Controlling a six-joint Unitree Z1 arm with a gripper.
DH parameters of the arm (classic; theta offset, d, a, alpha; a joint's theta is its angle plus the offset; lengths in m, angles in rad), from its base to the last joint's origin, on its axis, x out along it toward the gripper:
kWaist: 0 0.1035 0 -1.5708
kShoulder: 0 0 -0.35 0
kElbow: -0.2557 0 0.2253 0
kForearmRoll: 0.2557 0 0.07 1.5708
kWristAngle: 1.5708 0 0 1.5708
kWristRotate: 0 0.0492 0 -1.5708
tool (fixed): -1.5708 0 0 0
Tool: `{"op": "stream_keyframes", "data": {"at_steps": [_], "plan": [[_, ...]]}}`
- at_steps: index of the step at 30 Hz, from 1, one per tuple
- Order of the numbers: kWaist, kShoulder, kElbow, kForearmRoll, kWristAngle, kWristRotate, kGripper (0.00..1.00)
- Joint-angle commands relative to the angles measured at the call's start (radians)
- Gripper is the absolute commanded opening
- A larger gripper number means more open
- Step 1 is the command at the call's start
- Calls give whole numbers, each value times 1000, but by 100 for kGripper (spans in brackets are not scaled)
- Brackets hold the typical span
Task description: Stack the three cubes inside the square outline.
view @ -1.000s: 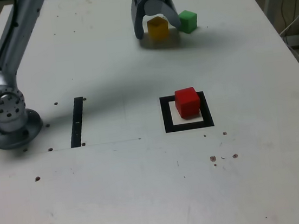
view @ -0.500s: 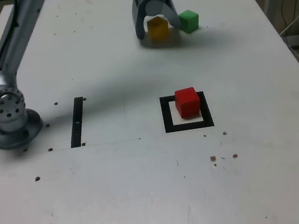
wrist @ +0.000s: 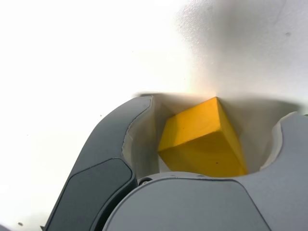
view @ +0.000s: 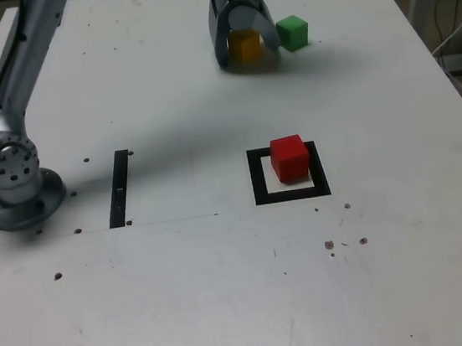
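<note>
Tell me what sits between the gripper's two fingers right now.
The yellow cube sits between the gripper's fingers; the wrist view shows it best. A gap remains beside one finger.

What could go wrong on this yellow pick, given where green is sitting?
1. The green cube sits close beside the gripper on the exterior view's right; the finger on that side could nudge it while closing.
2. In the wrist view the yellow cube sits corner-on between the jaws, so it may twist or slip as they close.
3. The red cube sits off-centre in the square outline, which could leave the stack overhanging.
</note>
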Motion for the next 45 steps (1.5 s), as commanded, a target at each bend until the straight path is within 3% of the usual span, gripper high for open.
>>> {"op": "stream_keyframes", "data": {"at_steps": [1,12,25,32,36,41,45], "plan": [[5,4,7,-16,-2,1,82],[26,7,22,-60,-28,1,76],[30,8,23,-76,-30,0,69],[57,8,59,-113,-80,9,65],[69,1,86,-164,-99,1,58],[75,-16,125,-236,-93,-34,42],[76,-25,143,-260,-89,-48,36]]}}
